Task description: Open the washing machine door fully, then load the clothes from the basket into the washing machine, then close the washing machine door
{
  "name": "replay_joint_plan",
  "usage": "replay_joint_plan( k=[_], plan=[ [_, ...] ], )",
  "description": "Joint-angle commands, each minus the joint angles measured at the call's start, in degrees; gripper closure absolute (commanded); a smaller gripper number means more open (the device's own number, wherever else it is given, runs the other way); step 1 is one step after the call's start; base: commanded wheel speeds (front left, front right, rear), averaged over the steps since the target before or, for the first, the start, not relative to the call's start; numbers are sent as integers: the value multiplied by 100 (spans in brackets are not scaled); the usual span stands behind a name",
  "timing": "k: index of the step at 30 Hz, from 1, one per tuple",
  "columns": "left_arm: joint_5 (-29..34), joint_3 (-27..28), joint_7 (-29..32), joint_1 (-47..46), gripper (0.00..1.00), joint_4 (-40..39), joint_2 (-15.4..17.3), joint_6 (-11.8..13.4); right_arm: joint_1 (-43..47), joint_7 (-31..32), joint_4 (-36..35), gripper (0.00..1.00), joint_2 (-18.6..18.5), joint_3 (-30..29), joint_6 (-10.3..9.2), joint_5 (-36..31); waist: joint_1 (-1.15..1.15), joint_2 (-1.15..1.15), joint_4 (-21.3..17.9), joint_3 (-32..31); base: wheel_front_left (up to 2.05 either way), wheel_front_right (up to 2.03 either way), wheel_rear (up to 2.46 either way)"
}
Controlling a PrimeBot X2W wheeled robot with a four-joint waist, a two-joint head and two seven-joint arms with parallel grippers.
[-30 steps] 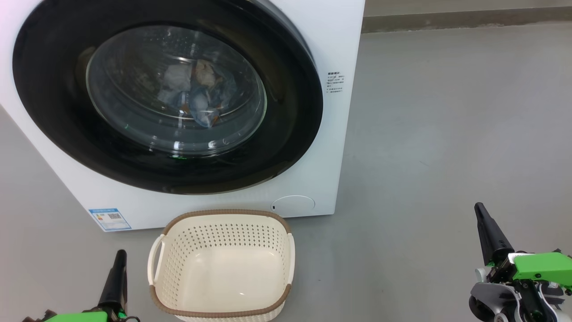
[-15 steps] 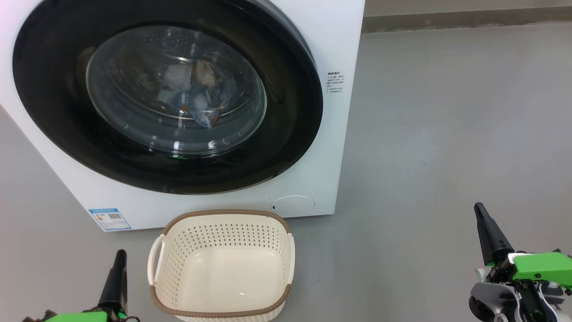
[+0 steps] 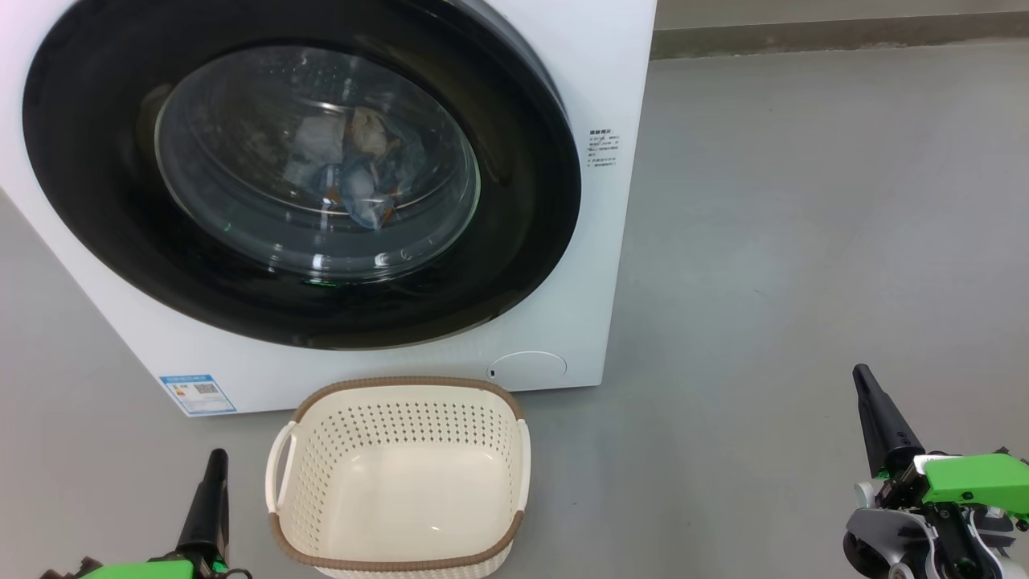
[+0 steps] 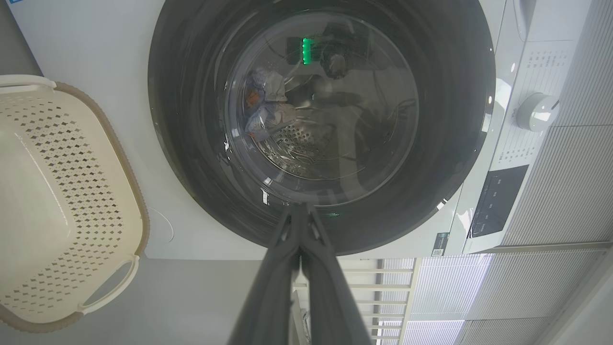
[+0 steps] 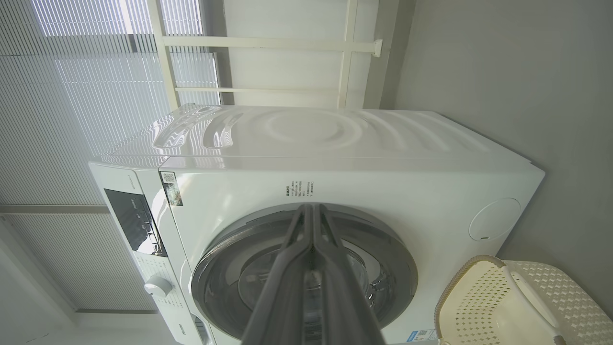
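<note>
Now — left end effector, right end effector closed, empty | basket between them | door shut ahead

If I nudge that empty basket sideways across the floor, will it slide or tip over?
The basket looks empty and made of thin perforated plastic, so it is probably light and likely to slide on the smooth floor. It sits low and wide, so tipping seems unlikely.

We see a smooth grey floor spreading to the right in the head view; along its far edge runs a darker skirting strip beneath a pale wall; in the right wrist view we find white slatted blinds bright with daylight, crossed by cream frame bars; the left wrist view gives us those blinds and bars too.
</note>
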Motion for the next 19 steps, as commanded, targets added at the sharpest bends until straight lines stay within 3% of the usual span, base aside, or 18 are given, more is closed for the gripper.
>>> replay_joint_plan(
  k=[1, 19],
  plan=[
    [-41, 189, 40, -258, 100, -105, 50, -38, -27, 29, -174, 100, -51, 113, 3, -7, 0, 0, 0, 0, 0, 0, 0],
    [-41, 188, 40, -258, 100, -105, 50, -38, -28, 32, -174, 100, -48, 109, 3, -11, 0, 0, 0, 0, 0, 0, 0]
  ],
)
